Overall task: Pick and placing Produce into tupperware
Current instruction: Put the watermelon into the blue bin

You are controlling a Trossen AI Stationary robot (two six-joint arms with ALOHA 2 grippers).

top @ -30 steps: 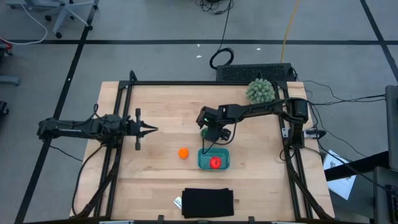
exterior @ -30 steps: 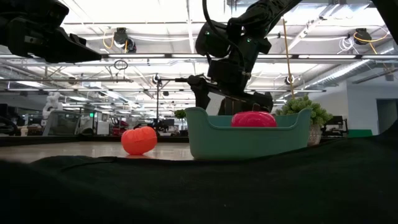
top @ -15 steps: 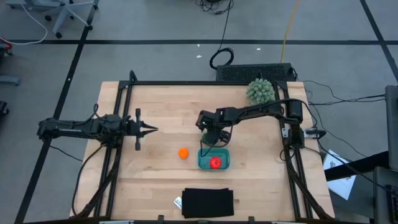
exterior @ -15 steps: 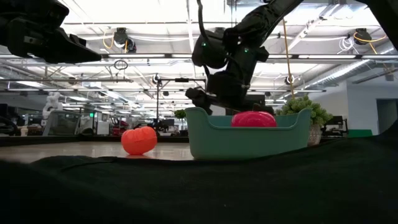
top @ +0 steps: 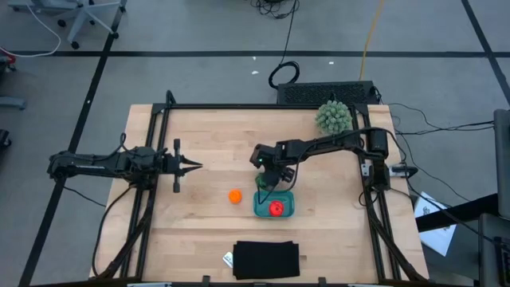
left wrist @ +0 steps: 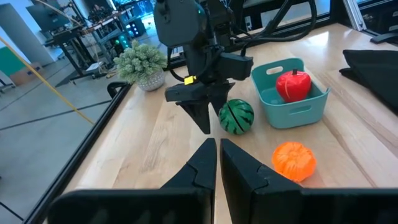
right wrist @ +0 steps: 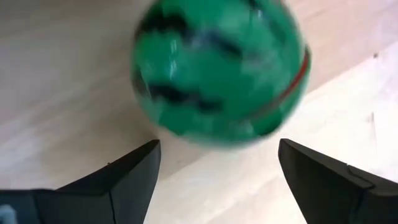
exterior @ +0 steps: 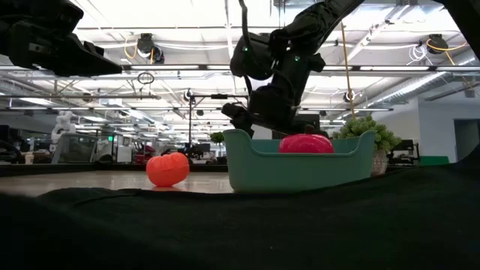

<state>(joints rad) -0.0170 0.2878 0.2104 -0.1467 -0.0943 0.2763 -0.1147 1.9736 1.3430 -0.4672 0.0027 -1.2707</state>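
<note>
The striped green watermelon (left wrist: 236, 116) rests on the wooden table just beyond the teal tupperware (top: 273, 204). A red tomato (top: 276, 209) lies in the tupperware. The orange ball (top: 234, 196) sits on the table to the tupperware's left. My right gripper (top: 264, 178) hangs open over the watermelon (right wrist: 217, 71), pointing steeply down. Its fingers stand on either side just short of the watermelon, not touching it. In the high view it covers the watermelon. My left gripper (top: 195, 166) waits shut at the table's left side.
A pale-green spiky ball (top: 333, 117) stands at the far right of the table. A black flat rectangle (top: 266, 260) lies at the near edge. Bare wood lies between the two arms.
My right gripper has sunk a little toward the watermelon. The produce and the tupperware have stayed where they were.
</note>
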